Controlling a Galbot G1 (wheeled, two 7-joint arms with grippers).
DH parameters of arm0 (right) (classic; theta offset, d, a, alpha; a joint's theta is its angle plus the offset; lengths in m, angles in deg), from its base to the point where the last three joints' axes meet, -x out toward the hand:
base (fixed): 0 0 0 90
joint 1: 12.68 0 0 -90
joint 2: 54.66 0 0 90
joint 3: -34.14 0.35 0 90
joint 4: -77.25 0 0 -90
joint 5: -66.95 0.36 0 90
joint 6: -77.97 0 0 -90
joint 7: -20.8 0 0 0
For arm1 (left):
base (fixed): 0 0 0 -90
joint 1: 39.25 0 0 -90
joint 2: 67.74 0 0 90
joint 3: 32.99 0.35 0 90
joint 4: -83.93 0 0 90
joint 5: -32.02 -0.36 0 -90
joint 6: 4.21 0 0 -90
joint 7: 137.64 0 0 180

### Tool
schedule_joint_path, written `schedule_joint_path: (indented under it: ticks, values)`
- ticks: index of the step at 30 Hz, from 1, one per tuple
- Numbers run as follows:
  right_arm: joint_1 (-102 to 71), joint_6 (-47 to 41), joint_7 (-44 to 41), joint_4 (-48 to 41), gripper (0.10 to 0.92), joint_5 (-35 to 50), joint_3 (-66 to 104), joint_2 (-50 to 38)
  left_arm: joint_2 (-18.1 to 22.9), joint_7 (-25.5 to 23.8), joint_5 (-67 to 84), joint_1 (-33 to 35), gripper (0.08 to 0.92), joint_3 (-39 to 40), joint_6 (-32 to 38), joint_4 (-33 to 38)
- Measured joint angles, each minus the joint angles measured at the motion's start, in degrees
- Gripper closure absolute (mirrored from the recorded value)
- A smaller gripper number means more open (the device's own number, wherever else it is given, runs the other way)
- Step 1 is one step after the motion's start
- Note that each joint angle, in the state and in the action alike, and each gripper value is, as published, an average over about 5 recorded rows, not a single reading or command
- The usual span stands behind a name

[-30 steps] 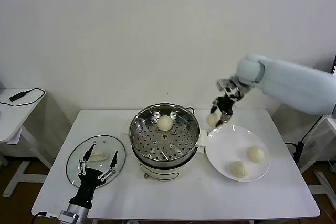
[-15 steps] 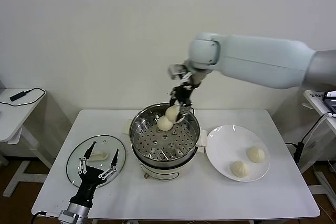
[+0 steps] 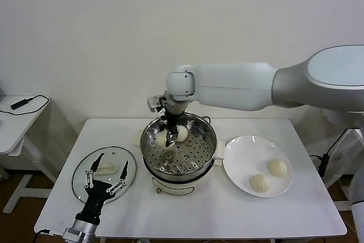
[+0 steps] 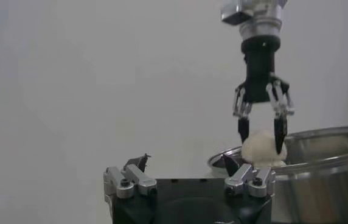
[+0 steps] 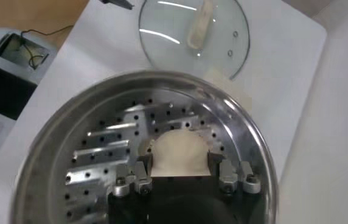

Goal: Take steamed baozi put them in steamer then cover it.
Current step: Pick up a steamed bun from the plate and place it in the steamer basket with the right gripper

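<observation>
R gripper (image 3: pixel 166 139) swung from the plate (image 3: pixel 239 163) side over to the steamer (image 3: pixel 179 147), jaws clamped on a baozi (image 5: pixel 179 152) above the tray beside the first bun (image 3: pixel 182 134). Two left; cover (image 3: pixel 103 173) waits by open L gripper (image 3: pixel 106 179).

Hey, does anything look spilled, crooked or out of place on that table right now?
Nothing stands out. The cover lies flat left of the steamer, two baozi sit on the plate, and the right gripper holds one over the tray.
</observation>
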Motion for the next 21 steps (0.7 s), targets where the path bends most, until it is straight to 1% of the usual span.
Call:
schedule_joint_path:
  ticks: [6,11,13,16,18,21]
  values:
    - [-1.60,-0.51,0.81,-0.64,0.386,0.05,-0.28,1.30,0.02,0.00,0.00,0.02,0.177,-0.28,0.15,-0.26]
    - [-2.67,-0.68,1.49,-1.18,0.366,0.03,-0.29,2.07,0.09,-0.01,0.00,0.09,0.177,-0.60,0.27,-0.31]
    - [-2.88,-0.73,1.68,-1.22,0.336,-0.02,-0.24,2.14,0.13,-0.01,0.01,0.14,0.177,-0.72,0.33,-0.31]
    - [-2.99,-0.83,1.87,-0.95,0.259,-0.24,0.03,1.94,0.16,-0.01,0.01,0.21,0.177,-0.84,0.39,-0.29]
    - [-2.91,-0.87,1.91,-0.51,0.222,-0.47,0.32,1.52,0.16,-0.01,0.01,0.22,0.177,-0.88,0.40,-0.27]
    - [-2.22,-0.89,1.70,0.71,0.205,-0.94,0.64,0.27,0.05,-0.02,0.01,0.10,0.177,-0.88,0.41,-0.34]
